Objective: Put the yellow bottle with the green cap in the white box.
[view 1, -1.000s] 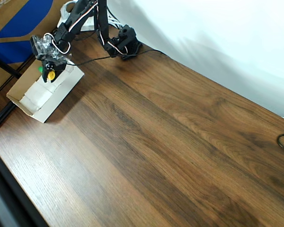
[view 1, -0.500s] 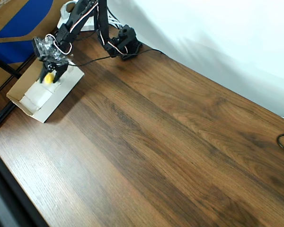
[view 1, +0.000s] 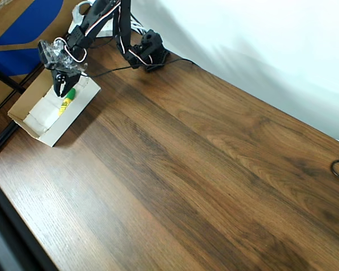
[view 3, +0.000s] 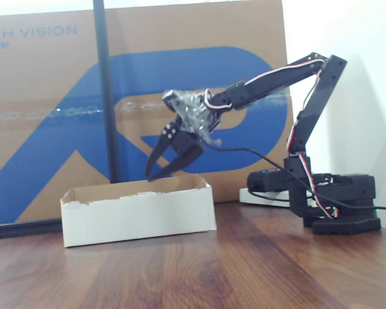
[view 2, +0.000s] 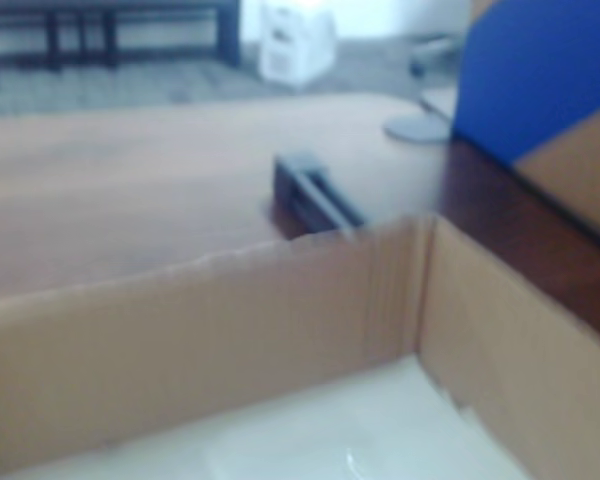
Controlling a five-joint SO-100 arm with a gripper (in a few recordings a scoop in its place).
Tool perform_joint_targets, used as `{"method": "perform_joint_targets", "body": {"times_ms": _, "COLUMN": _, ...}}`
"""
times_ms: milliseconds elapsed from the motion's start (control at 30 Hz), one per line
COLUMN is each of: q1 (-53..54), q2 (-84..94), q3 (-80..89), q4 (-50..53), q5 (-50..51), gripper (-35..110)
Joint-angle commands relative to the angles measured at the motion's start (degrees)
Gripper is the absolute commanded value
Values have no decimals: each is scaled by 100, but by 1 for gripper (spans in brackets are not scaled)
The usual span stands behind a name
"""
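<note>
Bright, even light – soft shadows; wrist view blurry, prob. out of focus.

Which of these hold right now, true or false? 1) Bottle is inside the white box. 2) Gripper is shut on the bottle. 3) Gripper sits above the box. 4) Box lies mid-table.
1) True: the yellow bottle with the green cap lies inside the white box.
2) False: the gripper is shut and holds nothing.
3) True: it hangs just over the box's open top.
4) False: the box sits near the table edge, at the left in the overhead view.
</note>
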Motion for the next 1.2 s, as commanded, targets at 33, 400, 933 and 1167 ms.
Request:
{"method": "perform_joint_targets", "body": {"times_ms": 33, "q1": -44, "q2": 545, "q3": 18, "q4": 44, "q5": -141, "gripper": 0}}
{"method": "perform_joint_targets", "body": {"times_ms": 400, "q1": -809, "q2": 1459, "q3": 571, "q4": 264, "q5": -729, "gripper": 2}}
{"method": "perform_joint_targets", "body": {"times_ms": 933, "q1": -2804, "q2": 3322, "q3": 1239, "q4": 2285, "q5": -1187, "gripper": 0}}
{"method": "perform_joint_targets", "body": {"times_ms": 1167, "q1": -3023, "q2": 4377, "q3": 1661, "q4": 2953, "q5": -1160, "gripper": 0}}
